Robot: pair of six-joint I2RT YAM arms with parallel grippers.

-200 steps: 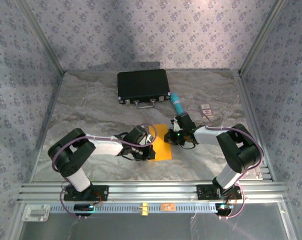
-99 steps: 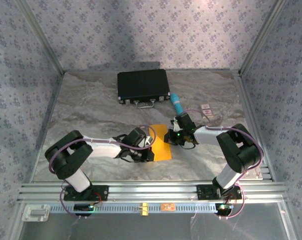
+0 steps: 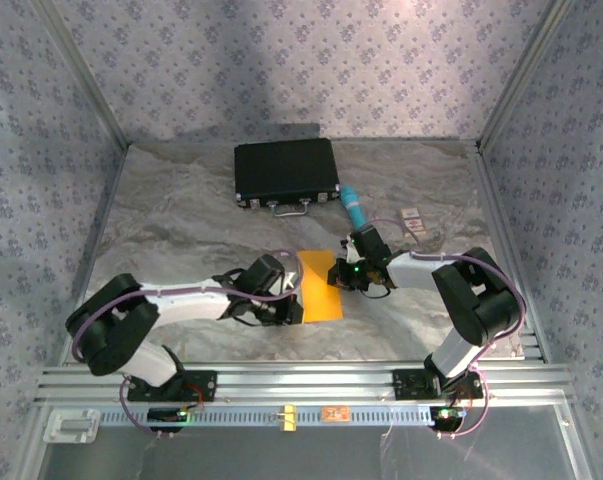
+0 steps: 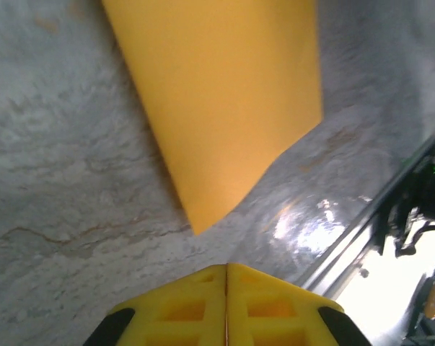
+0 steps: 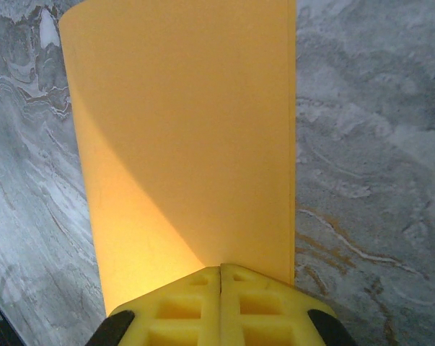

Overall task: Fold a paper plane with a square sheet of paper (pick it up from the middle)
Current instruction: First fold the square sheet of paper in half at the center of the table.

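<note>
Mid-frame from above, the square sheet of paper (image 3: 319, 285) lies on the table (image 3: 181, 220); my right gripper (image 5: 221, 268) pinches its edge, while my left gripper (image 4: 226, 265), pressed together, hangs just short of its corner.

The sheet of paper (image 3: 319, 290) is plain orange-yellow with no print on it. Seen from above it shows as a rectangle rather than a square, its long sides running from 12 to 6 o'clock with a slight tilt. It lies near the middle of the table (image 3: 181, 220), a little toward 6 o'clock. Its 3 o'clock edge runs into the closed tips of the right gripper (image 3: 343, 275). In the right wrist view one far corner looks rounded and curled.
</note>
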